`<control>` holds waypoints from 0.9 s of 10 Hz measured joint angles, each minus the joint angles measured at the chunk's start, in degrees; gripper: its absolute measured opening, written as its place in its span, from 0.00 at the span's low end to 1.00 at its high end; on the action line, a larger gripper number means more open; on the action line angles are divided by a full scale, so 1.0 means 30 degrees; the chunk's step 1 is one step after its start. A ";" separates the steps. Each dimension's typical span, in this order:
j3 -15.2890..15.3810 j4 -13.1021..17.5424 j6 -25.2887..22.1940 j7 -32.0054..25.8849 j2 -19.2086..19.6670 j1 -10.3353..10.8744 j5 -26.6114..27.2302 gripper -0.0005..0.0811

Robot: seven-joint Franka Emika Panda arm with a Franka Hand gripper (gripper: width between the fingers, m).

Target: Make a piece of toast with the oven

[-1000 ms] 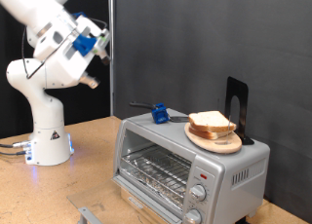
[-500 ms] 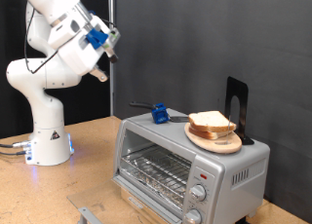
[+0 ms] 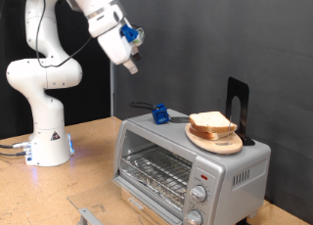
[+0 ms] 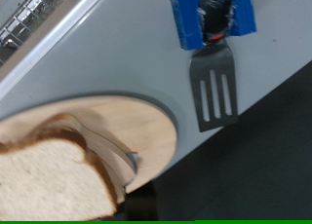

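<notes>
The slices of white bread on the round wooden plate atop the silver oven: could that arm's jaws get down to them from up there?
Probably yes. The gripper hangs in open air above the silver toaster oven, and nothing lies over the bread slices on the round wooden plate. The blue-handled spatula lies off to the side.

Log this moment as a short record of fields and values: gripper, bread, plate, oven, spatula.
gripper: high in the air, toward the exterior view's left of the oven, nothing seen between its fingers
bread: slices stacked on the plate
plate: round wooden plate on the oven's top
oven: door open, wire rack bare
spatula: lying on the oven's top, blue handle
</notes>
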 joint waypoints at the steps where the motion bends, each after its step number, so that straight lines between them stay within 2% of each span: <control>1: 0.0254 -0.0142 0.0078 0.0035 -0.0502 0.0003 -0.0021 1.00; 5: 0.1067 -0.0772 0.0132 0.1072 -0.1640 -0.0004 -0.0176 1.00; 7: 0.1070 -0.0821 0.0076 0.0884 -0.1568 0.0003 -0.0176 1.00; 9: 0.1502 -0.1409 0.0713 0.0655 -0.1198 0.0010 -0.0221 1.00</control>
